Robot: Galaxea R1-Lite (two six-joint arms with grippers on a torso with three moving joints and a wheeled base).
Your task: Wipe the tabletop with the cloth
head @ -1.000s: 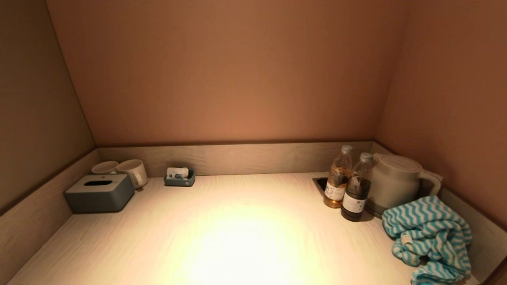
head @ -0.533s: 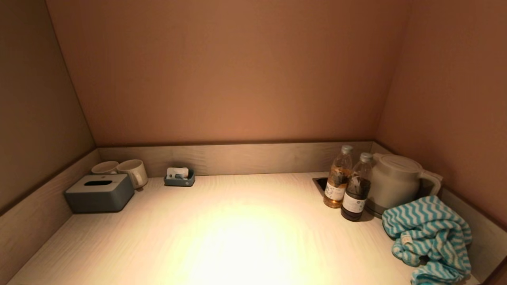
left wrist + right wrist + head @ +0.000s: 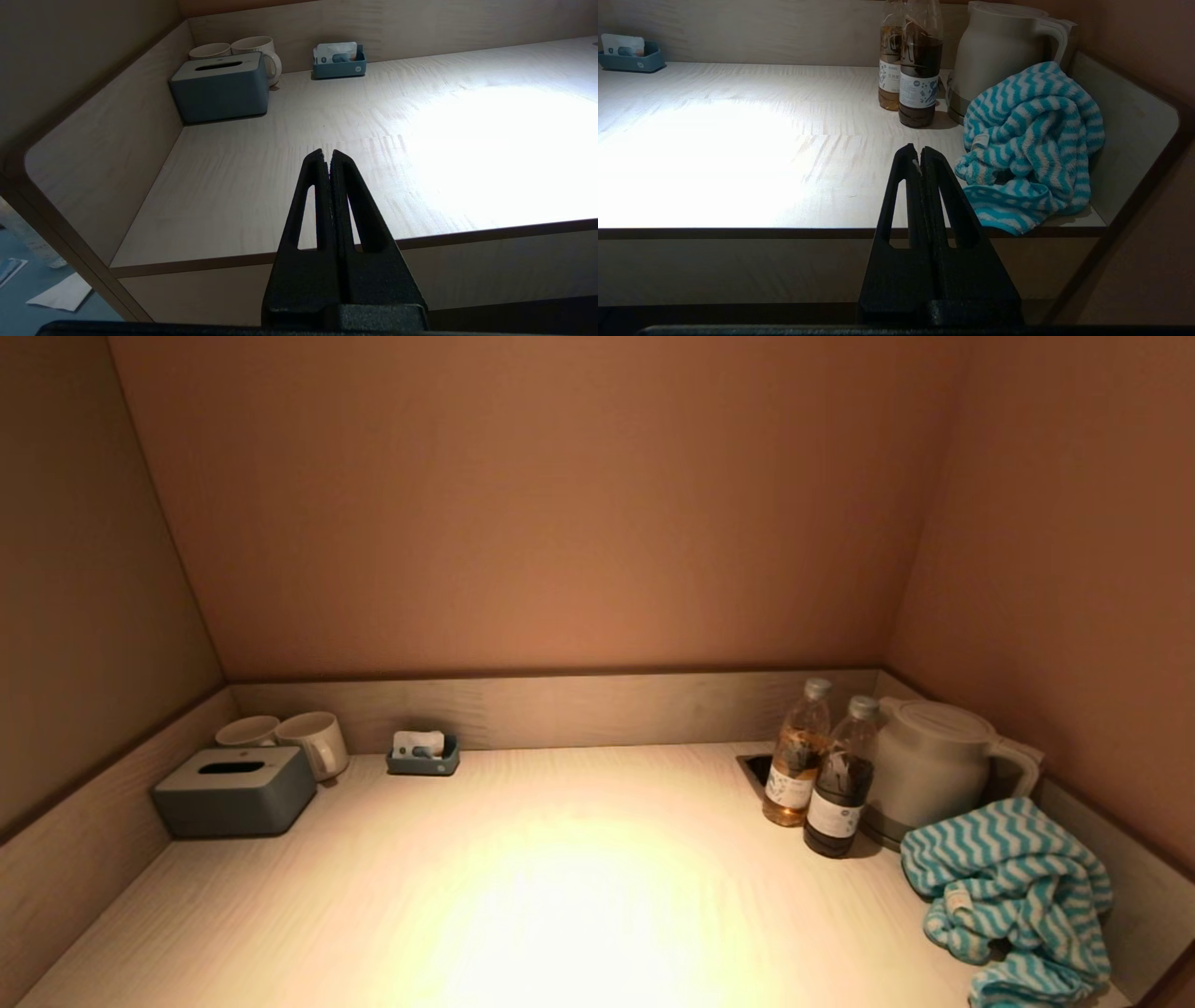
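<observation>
The tabletop [image 3: 560, 896] is a wide pale wood-grain counter with a low matching rim, brightly lit in the middle. The cloth [image 3: 1013, 896], a turquoise and white zigzag towel with a small white tag, lies crumpled at the front right corner [image 3: 1031, 144], just in front of the kettle. Neither arm shows in the head view. My right gripper [image 3: 920, 150] is shut and empty, held before the counter's front edge, left of the cloth and apart from it. My left gripper [image 3: 327, 154] is shut and empty too, off the front edge on the left side [image 3: 233, 186].
A pale kettle [image 3: 934, 765] and two bottles [image 3: 822, 775] stand at the back right beside a dark cutout. At the back left are a grey tissue box [image 3: 233, 791], two mugs [image 3: 289, 737] and a small blue tray [image 3: 423, 756]. Walls enclose three sides.
</observation>
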